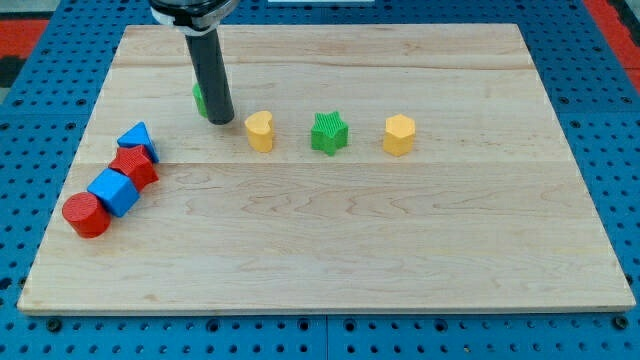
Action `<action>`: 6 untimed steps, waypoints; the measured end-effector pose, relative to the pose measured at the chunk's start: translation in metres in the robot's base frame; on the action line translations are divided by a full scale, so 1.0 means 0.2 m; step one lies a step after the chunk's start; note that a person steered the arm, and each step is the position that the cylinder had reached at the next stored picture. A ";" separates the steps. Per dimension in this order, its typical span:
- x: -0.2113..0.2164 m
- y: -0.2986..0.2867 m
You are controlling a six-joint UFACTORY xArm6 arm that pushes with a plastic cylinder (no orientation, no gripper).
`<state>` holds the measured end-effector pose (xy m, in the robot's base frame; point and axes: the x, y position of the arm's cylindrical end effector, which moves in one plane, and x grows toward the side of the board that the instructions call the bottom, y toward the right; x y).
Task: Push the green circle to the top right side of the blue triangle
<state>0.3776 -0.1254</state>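
The green circle (200,98) is mostly hidden behind my rod; only its left edge shows, up and left of the board's middle. My tip (221,120) rests on the board right against the green circle's right side. The blue triangle (136,137) lies at the view's left, down and left of the green circle, at the top of a diagonal row of blocks.
Below the blue triangle sit a red block (134,165), a blue cube (113,191) and a red cylinder (85,214). To the right of my tip stand a yellow heart (260,131), a green star (328,132) and a yellow hexagon (399,134). The wooden board (400,250) lies on a blue pegboard.
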 end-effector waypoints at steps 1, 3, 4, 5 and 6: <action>-0.03 0.07; -0.32 0.18; -0.32 0.02; -0.33 -0.02; -0.34 -0.12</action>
